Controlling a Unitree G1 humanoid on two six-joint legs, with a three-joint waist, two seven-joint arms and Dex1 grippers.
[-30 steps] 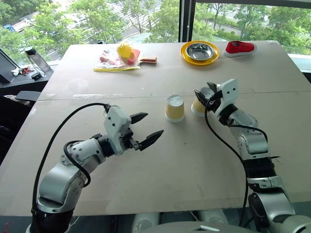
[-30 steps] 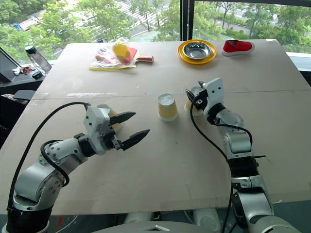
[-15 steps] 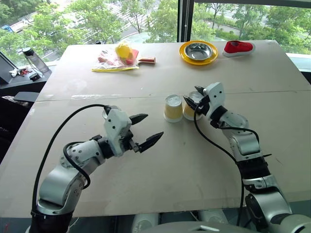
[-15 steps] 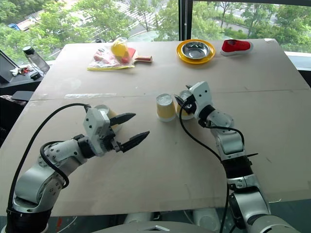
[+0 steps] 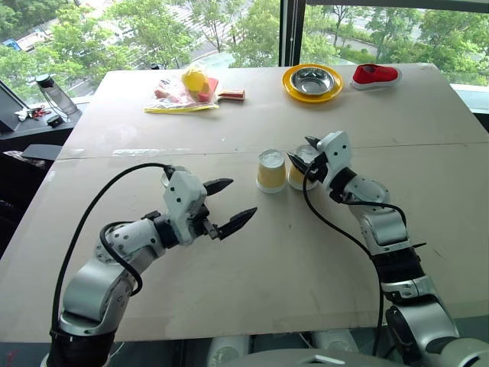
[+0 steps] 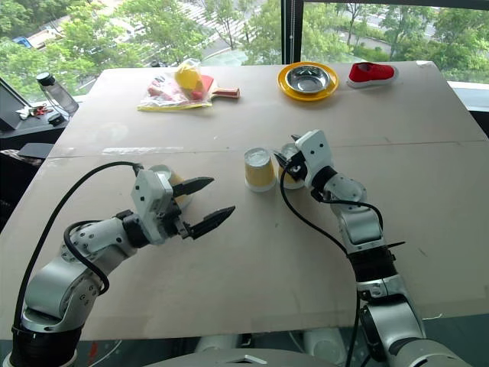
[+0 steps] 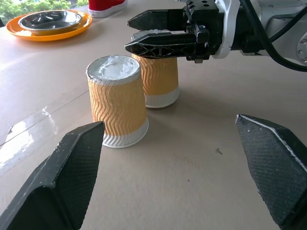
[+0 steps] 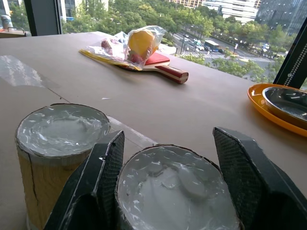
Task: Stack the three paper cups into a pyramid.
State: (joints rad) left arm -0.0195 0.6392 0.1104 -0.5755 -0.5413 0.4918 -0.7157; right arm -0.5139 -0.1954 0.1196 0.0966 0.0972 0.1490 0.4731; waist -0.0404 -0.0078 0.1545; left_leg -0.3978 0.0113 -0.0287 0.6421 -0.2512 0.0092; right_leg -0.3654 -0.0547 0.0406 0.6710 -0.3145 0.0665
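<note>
Left wrist view | paper cups [image 7: 118,100] | no writing legible

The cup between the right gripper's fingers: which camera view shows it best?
The left wrist view: the held cup shows side-on, upside down on the table beside a second cup, with the right gripper around its top. The right wrist view shows its white base; the eye views show it partly hidden.

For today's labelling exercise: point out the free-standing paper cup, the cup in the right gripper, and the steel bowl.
free-standing paper cup [image 5: 271,171], left eye view, ribbed side.
cup in the right gripper [image 7: 160,76], left wrist view, ribbed side below the fingers.
steel bowl [image 5: 313,79], left eye view, inner hollow.
</note>
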